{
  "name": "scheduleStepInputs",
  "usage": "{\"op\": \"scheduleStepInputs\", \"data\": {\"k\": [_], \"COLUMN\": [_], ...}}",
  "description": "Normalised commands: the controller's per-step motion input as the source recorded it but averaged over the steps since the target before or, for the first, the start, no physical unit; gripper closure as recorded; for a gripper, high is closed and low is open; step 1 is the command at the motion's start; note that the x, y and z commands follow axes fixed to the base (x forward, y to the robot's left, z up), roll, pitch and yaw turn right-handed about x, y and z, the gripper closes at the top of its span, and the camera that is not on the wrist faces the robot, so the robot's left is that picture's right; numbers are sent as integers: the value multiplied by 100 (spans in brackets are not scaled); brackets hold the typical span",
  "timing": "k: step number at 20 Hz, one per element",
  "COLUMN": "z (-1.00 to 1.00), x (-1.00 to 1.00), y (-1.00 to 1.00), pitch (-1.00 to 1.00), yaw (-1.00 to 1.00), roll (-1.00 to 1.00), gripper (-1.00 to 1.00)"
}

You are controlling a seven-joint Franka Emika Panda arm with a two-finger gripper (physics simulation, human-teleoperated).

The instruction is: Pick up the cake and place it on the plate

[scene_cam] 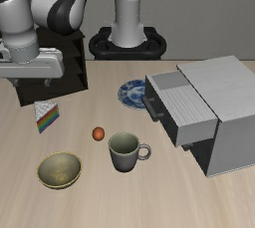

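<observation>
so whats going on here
A robot arm has its gripper right over a rainbow-layered slice of cake, which sits on the wooden table at the exterior view's left. The cake is not yet on the blue patterned plate, which lies apart toward the middle, next to a grey drawer unit. A small red ball, a mug and a bowl sit untouched nearer the front.

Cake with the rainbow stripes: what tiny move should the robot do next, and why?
Probably lower the gripper straight down around the cake. It hangs open just over the slice without gripping it, and the cake sits on the table, away from the plate.
</observation>
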Motion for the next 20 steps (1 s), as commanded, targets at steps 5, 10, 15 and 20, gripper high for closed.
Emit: {"op": "scheduleStepInputs", "data": {"k": [5, 10, 15, 20], "z": [-100, -80, -40, 0], "x": [0, -20, -20, 0], "y": [0, 0, 0, 0], "pitch": [0, 0, 0, 0], "yaw": [0, 0, 0, 0], "roll": [0, 0, 0, 0], "gripper": [-100, -100, 100, 100]}}
